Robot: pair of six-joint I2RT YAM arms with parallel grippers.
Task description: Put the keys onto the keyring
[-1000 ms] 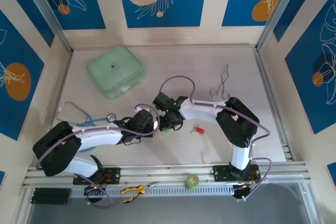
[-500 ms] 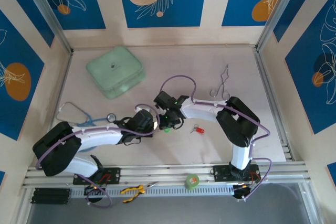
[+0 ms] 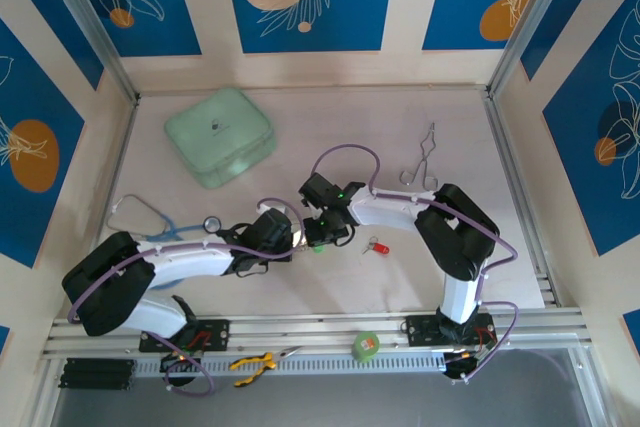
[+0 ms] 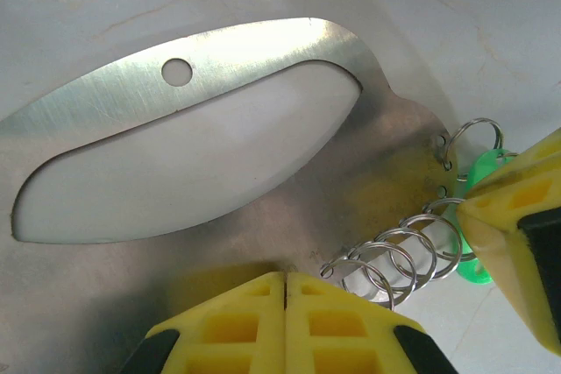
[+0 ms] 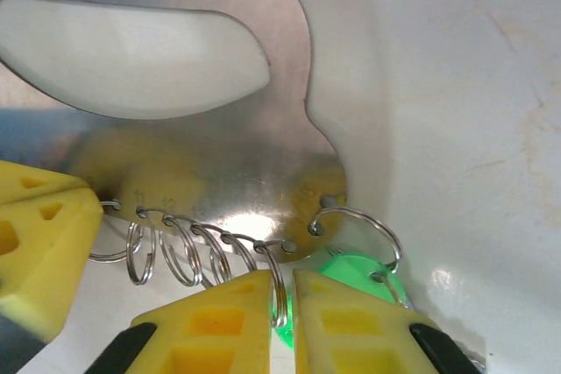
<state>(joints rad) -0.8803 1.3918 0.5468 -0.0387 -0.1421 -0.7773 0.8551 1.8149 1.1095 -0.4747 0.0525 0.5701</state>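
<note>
— Where's the keyring [image 4: 263, 59]?
— Mid-worktop [image 3: 330, 127], a bit towards the near edge. The left claw [image 4: 285, 291] is shut tight on its metal edge, beside the coil of rings [image 4: 394, 260].
— And the right claw [image 5: 285, 291]?
— Just right of it, the two nearly nose to nose. Its fingers stand a slit apart, with the head of the green key [image 5: 351, 271] showing through that slit, up against the end ring. Whether it's threaded on, I can't tell.
— The red key [image 3: 376, 245]?
— Lying loose on the worktop, just right of both claws, nothing touching it.
</note>
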